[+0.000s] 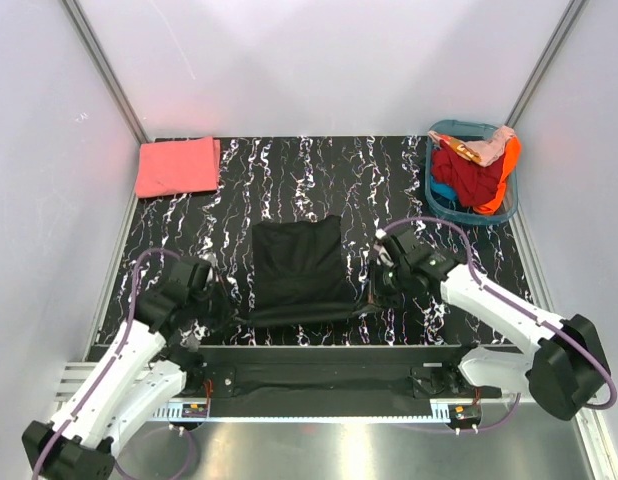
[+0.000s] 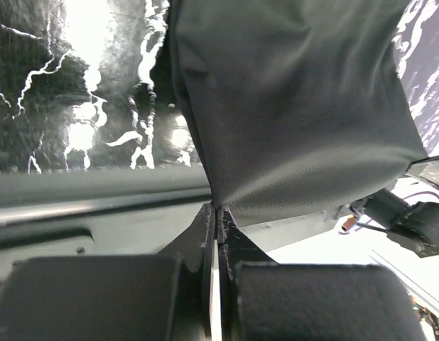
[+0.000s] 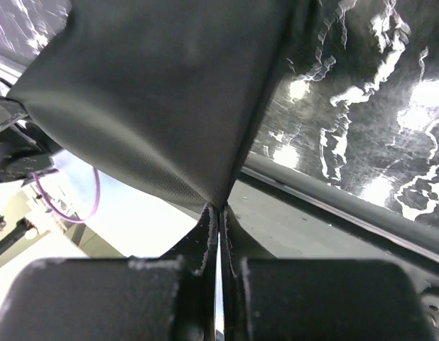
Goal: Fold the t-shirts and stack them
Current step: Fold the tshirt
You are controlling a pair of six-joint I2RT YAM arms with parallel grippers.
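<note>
The black t-shirt [image 1: 297, 262] lies in the middle of the marbled table, partly folded, its near edge pulled taut between my two grippers. My left gripper [image 1: 232, 313] is shut on the near left corner. In the left wrist view the cloth [image 2: 297, 114] spreads up from the pinched fingertips of that gripper [image 2: 218, 208]. My right gripper [image 1: 369, 299] is shut on the near right corner, and in the right wrist view the cloth [image 3: 163, 99] fans out from its tips [image 3: 219, 207]. The coral-pink t-shirt [image 1: 177, 166] lies folded at the far left corner.
A teal basket [image 1: 451, 127] at the far right holds red and orange garments [image 1: 477, 172]. White walls close in the table on three sides. A dark rail [image 1: 319, 355] runs along the near table edge between the arm bases.
</note>
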